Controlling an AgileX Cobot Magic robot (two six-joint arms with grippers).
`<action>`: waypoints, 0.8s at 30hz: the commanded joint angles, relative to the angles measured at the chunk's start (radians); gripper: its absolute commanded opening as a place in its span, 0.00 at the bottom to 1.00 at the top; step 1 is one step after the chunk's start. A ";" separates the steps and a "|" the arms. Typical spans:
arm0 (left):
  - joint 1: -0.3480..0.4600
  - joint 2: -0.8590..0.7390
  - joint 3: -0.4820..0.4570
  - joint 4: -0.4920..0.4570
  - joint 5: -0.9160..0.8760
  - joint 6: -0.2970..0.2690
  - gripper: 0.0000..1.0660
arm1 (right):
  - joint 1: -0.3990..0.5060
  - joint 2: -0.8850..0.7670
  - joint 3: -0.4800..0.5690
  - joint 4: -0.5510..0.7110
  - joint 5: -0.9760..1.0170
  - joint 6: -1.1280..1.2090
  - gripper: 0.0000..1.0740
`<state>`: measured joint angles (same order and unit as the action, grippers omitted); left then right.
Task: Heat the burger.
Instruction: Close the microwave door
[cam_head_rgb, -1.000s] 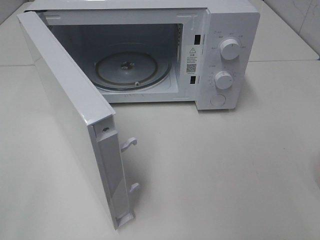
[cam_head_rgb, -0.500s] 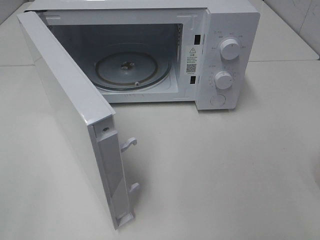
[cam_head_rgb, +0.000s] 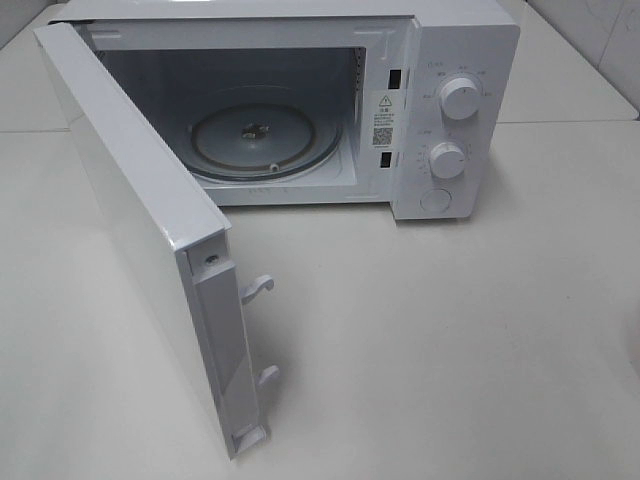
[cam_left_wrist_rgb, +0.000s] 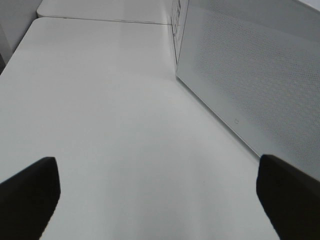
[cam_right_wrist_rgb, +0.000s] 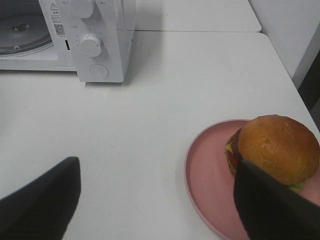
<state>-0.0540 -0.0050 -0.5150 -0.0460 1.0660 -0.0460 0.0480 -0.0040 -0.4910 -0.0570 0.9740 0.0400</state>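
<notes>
Burger (cam_right_wrist_rgb: 276, 149), tall, with a glossy golden-brown domed bun and a rim of yellow cheese, red tomato and green lettuce showing beneath it, sits on a shallow pink plate (cam_right_wrist_rgb: 205, 175) on the white tabletop (cam_right_wrist_rgb: 165, 85). It appears only in the right wrist view; the high camera does not reach it. The right gripper (cam_right_wrist_rgb: 157, 202) hovers over the plate's near side with its dark fingers (cam_right_wrist_rgb: 272, 205) spread wide and nothing between them; one finger overlaps the burger in that view, but whether it touches the bun cannot be told.

Well apart from the plate stands the white microwave oven (cam_head_rgb: 455, 120) with two round dials, its door (cam_head_rgb: 150, 230) swung fully open and the clear glass turntable (cam_head_rgb: 265, 140) bare inside. The left gripper (cam_left_wrist_rgb: 157, 200) hangs beside the door's perforated outer face, fingers (cam_left_wrist_rgb: 27, 195) at full spread, holding nothing.

Across the last second nothing has shifted: the high view is the same in all three pictures, and both pairs of fingers have kept their spread. That stillness suggests a pause between steps. The oven is ready to receive; the burger is not yet lifted, so the grasp, likely on the plate's rim, seems the next thing needed.
</notes>
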 joint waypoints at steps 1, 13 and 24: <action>0.002 -0.004 -0.013 -0.013 -0.019 -0.022 0.92 | -0.005 -0.035 0.001 0.001 -0.012 -0.010 0.71; 0.002 0.167 -0.028 -0.014 -0.275 -0.046 0.36 | -0.005 -0.035 0.001 0.001 -0.012 -0.010 0.71; 0.002 0.380 0.047 0.018 -0.656 -0.008 0.00 | -0.005 -0.035 0.001 0.001 -0.012 -0.010 0.71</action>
<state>-0.0540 0.3360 -0.5010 -0.0430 0.5560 -0.0710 0.0480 -0.0040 -0.4910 -0.0570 0.9740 0.0400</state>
